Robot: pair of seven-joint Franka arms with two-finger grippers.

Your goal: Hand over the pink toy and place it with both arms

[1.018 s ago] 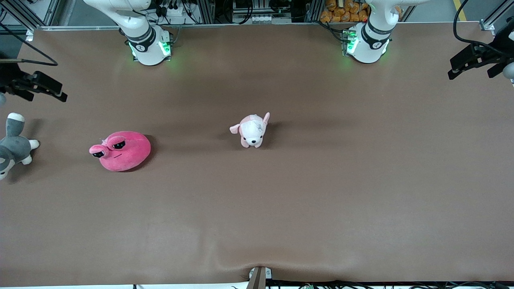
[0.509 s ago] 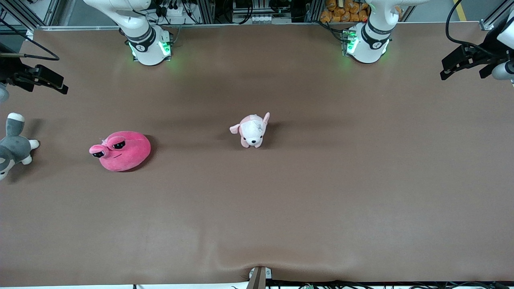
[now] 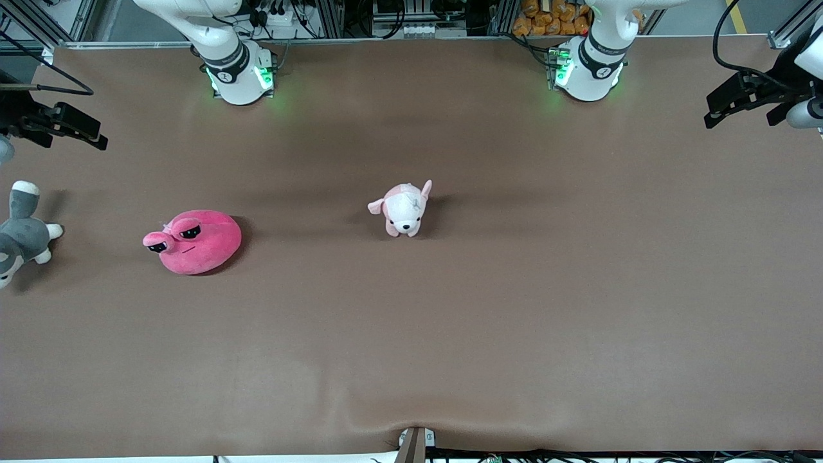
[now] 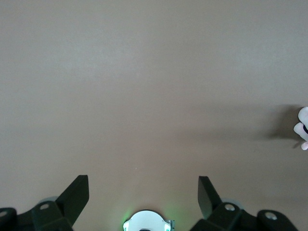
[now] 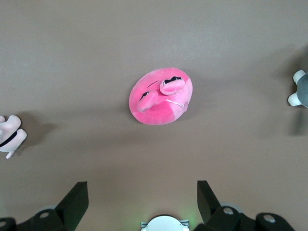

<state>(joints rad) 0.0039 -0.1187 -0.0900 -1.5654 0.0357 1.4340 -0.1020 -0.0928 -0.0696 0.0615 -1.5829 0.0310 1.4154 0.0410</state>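
The pink toy [image 3: 193, 242], a hot-pink dome with bulging black eyes, lies on the brown table toward the right arm's end. It also shows in the right wrist view [image 5: 161, 96]. My right gripper [image 5: 142, 197] is open and empty, high over the table's edge at the right arm's end [image 3: 71, 136], well apart from the toy. My left gripper [image 4: 143, 192] is open and empty, high over the left arm's end of the table [image 3: 739, 116], with only bare table under it.
A pale pink-and-white puppy plush [image 3: 402, 209] stands near the table's middle. A grey-and-white plush [image 3: 19, 235] lies at the table's edge at the right arm's end, beside the pink toy. The arm bases [image 3: 238, 71] stand along the table's edge farthest from the camera.
Both grippers have shifted slightly at their ends of the table; the left one moved a little toward the table's middle. The plush toys have not moved.
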